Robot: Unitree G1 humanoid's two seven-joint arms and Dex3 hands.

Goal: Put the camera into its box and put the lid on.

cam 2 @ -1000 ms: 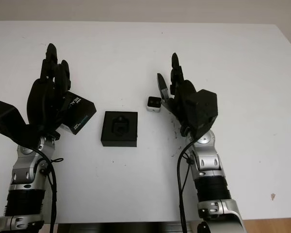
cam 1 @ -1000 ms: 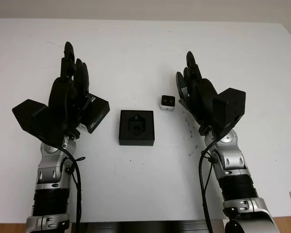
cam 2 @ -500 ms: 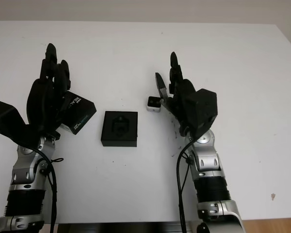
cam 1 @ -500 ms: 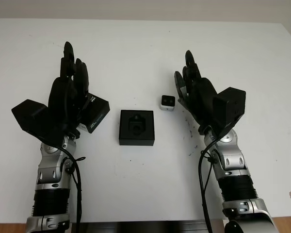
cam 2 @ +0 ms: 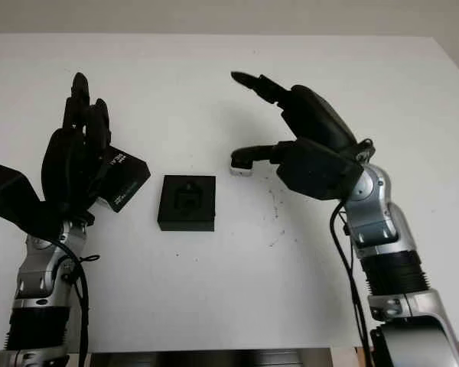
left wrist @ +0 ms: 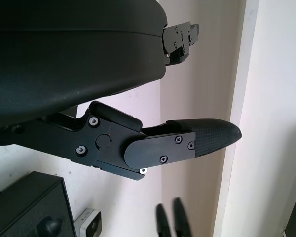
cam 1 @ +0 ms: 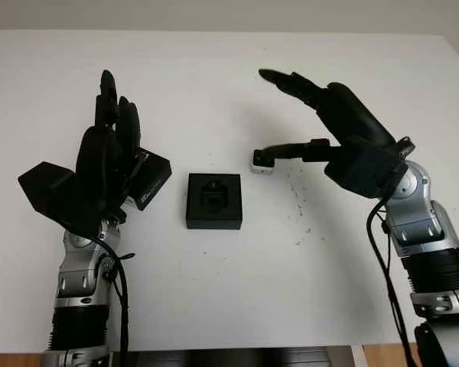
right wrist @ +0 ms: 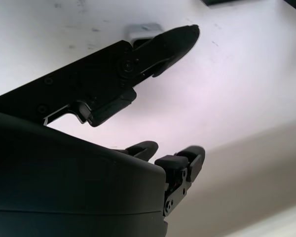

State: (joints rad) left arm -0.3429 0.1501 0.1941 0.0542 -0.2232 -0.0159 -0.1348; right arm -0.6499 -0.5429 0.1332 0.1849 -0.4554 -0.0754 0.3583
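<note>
Barely begun: small white cube camera (cam 1: pixel 262 162) on table, under right hand (cam 1: pixel 321 122) thumb tip, fingers released, no grasp. Black square foam-lined box (cam 1: pixel 214 200) vacant. Black lid (cam 1: pixel 149 179) beside released left hand (cam 1: pixel 107 164).

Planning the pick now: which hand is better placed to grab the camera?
Right. The right hand is open with its thumb tip at the camera; the left hand is open beside the lid, left of the box.
</note>
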